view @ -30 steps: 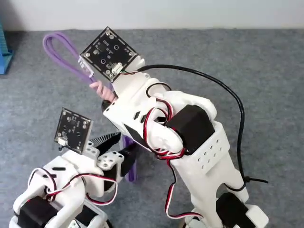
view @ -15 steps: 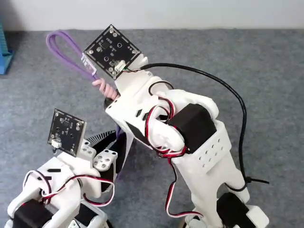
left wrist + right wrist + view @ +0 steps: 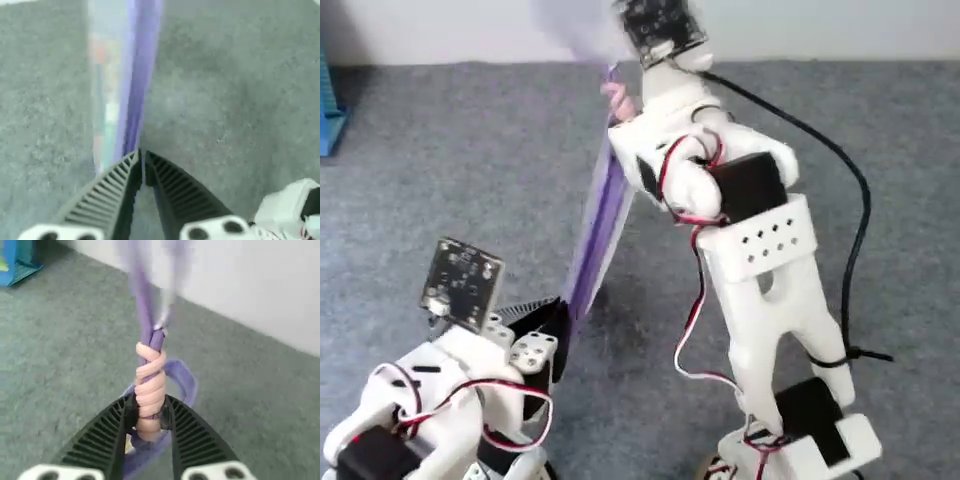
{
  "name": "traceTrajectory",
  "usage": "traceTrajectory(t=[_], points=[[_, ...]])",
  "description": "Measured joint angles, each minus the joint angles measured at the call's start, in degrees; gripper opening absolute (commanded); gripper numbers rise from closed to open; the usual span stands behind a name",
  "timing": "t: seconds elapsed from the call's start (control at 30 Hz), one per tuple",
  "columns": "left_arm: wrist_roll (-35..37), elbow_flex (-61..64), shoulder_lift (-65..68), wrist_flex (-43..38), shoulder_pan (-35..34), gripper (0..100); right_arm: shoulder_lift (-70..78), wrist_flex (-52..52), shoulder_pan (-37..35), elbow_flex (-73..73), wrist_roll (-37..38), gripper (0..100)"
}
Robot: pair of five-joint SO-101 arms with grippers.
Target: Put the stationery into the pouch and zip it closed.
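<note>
The pouch (image 3: 600,225) is off the table (image 3: 440,170), hanging edge-up from the right gripper alone, and runs from near the table's front edge, left of middle, up toward its far edge. Its spine is purple; in the left wrist view one clear side panel (image 3: 107,90) shows blurred patches of colour inside, too smeared to say what they are. Whether the zip is drawn shut cannot be told.

At the far, higher end a pink coiled pull (image 3: 150,385) wraps the purple end of the pouch, and the right gripper (image 3: 149,401) has its fingers clenched on that coil. A purple strap loop (image 3: 150,260) rises beyond the coil, blurred. At the near, lower end the left gripper (image 3: 141,155) has its fingers closed together just beside the pouch's thin edge, holding nothing.

A blue object (image 3: 328,100) sits at the table's far left edge, well apart from the pouch. A black cable (image 3: 840,180) arcs from the right arm's wrist down its right side. A pale wall runs along the far edge
</note>
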Motion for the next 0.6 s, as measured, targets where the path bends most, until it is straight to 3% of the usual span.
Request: traceTrajectory(t=[0.27,0.33,0.5,0.6], points=[[-0.44,0.00,0.09,0.00,-1.76,2,1.67,-3.43,0.62,1.05,0.00,0.7],[-0.44,0.00,0.09,-1.41,-4.04,7,1.49,-3.16,-0.35,1.05,0.00,0.7],[-0.18,0.00,0.09,-5.36,-6.86,32,-1.32,-0.53,-4.04,1.05,0.00,0.7],[2.46,0.00,0.09,-8.79,-7.21,32,-2.02,0.88,-5.01,1.05,0.09,0.7]])
